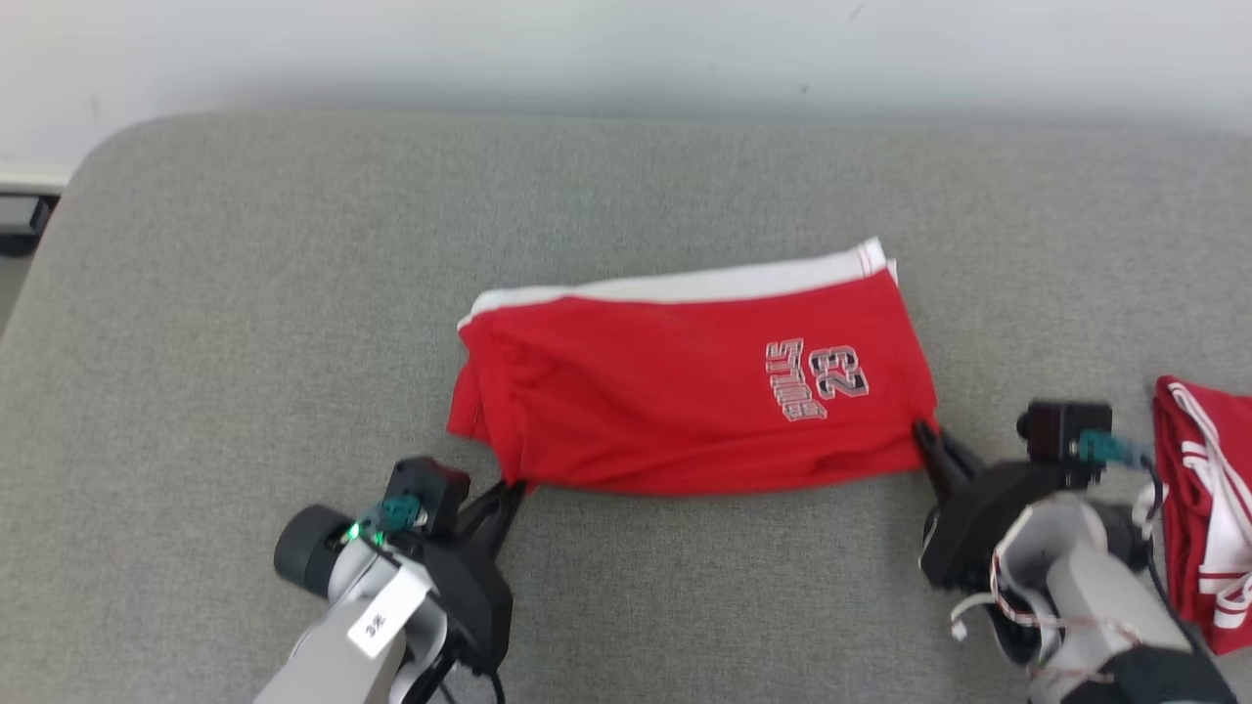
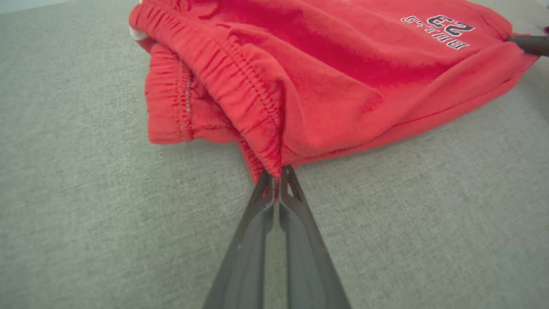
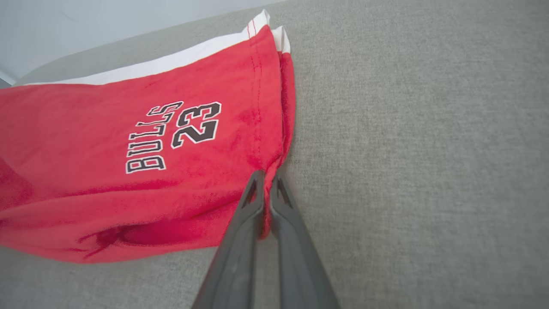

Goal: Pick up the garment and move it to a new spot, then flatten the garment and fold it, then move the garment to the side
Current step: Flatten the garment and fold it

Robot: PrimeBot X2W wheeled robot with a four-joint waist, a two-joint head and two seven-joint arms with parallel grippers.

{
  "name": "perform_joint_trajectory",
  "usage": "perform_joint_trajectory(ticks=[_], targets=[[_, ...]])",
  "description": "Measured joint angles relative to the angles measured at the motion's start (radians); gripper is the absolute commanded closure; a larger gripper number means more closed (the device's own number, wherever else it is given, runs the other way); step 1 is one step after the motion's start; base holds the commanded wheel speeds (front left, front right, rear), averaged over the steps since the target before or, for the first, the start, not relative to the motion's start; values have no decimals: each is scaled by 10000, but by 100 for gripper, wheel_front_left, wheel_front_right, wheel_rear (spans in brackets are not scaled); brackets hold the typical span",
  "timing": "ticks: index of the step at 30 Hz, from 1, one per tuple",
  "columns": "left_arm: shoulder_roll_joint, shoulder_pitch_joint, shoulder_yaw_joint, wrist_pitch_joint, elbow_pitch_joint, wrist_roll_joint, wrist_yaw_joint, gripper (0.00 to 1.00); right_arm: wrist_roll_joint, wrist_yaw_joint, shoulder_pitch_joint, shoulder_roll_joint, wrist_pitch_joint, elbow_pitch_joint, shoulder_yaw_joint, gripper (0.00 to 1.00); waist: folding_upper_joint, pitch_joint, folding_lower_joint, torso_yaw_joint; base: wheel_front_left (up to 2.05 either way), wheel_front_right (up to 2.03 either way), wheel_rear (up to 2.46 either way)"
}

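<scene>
The left gripper (image 2: 278,174) is closed to a narrow pinch on the near corner of the elastic waistband (image 2: 240,86), its fingers pressed together with a sliver of red cloth between them. The right gripper (image 3: 266,178) pinches the near corner of the leg hem (image 3: 258,86) in the same way. Taking both ends of one long edge makes sense: held there, the red shorts (image 1: 685,391) can be lifted or drawn taut as one piece without the layers sliding apart. The shorts lie mid-way across the grey surface (image 1: 245,293), apparently already doubled lengthwise, with the white side stripe (image 1: 685,286) along the far edge and the BULLS 23 print (image 3: 171,135) facing up near the right gripper. The waistband end looks bunched, so a gentle pull apart would likely help. Another red-and-white garment (image 1: 1198,508) sits at the surface's right edge, just beyond the right arm.
</scene>
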Motion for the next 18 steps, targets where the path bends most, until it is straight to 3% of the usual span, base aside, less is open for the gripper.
perform_joint_trajectory(ticks=[18], targets=[[1292,2356,-604,-347,-1941,-353,-12,100,704,174,3336,-121,169,-2978,-136,100,0,-1196,-1,-404,0,0,0]])
